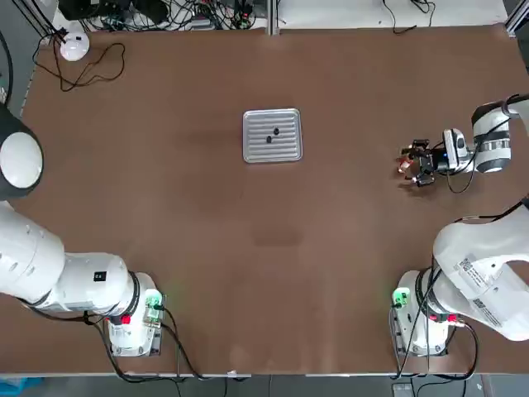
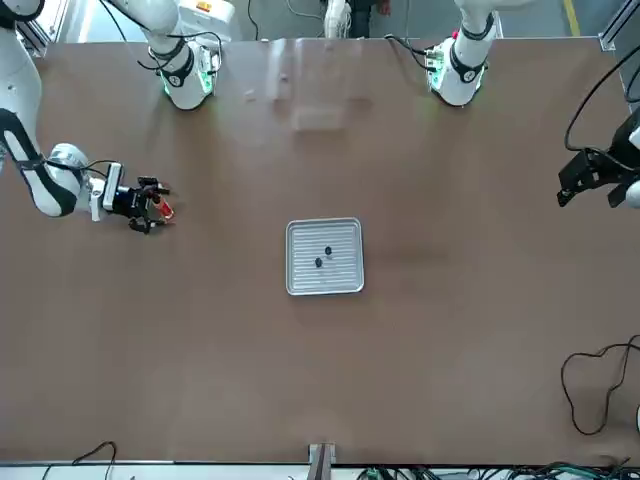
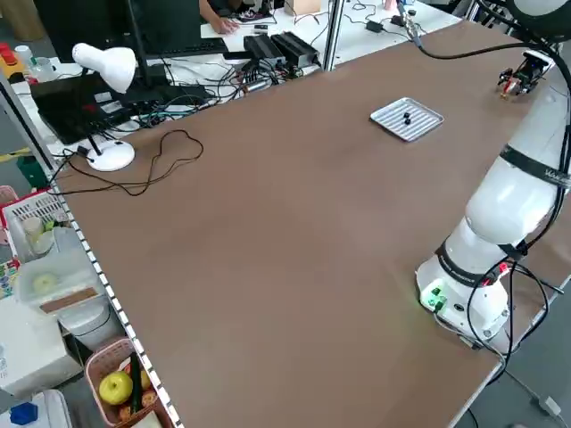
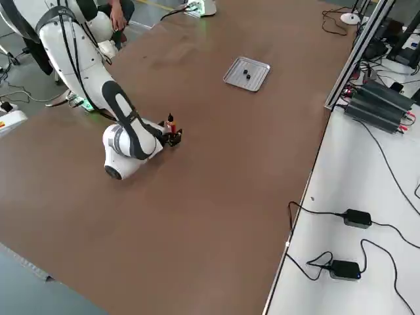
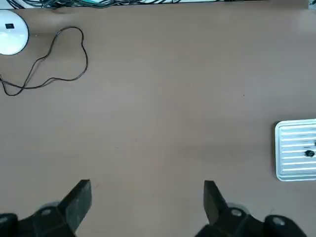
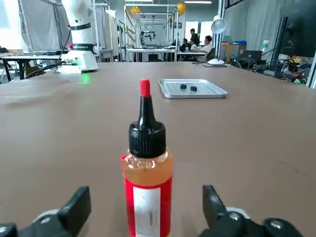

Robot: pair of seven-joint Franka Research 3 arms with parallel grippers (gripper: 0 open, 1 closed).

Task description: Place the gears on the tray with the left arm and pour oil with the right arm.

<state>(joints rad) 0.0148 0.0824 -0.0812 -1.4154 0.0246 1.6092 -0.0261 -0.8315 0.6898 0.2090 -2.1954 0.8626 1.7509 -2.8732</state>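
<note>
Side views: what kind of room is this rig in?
Likely a robotics lab or workshop: a side bench crowded with cables and electronics, power bricks on the adjoining white bench, and a desk lamp at the table's edge.

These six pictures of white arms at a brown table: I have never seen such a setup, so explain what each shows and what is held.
Two white jointed robot arms stand side by side at a brown table. One picture looks straight down, one faces the robot from across the table, two look down diagonally from the sides, and two come from cameras on the wrists.

In the middle lies a small square silver ribbed tray with two tiny dark round gears on it.

The right gripper sits low at the table's right side. Between its open fingers stands a small upright oil bottle with amber liquid, a red label, a black cap and a red tip; the fingers do not touch it.

The left gripper hangs open above bare table, holding nothing.
</note>
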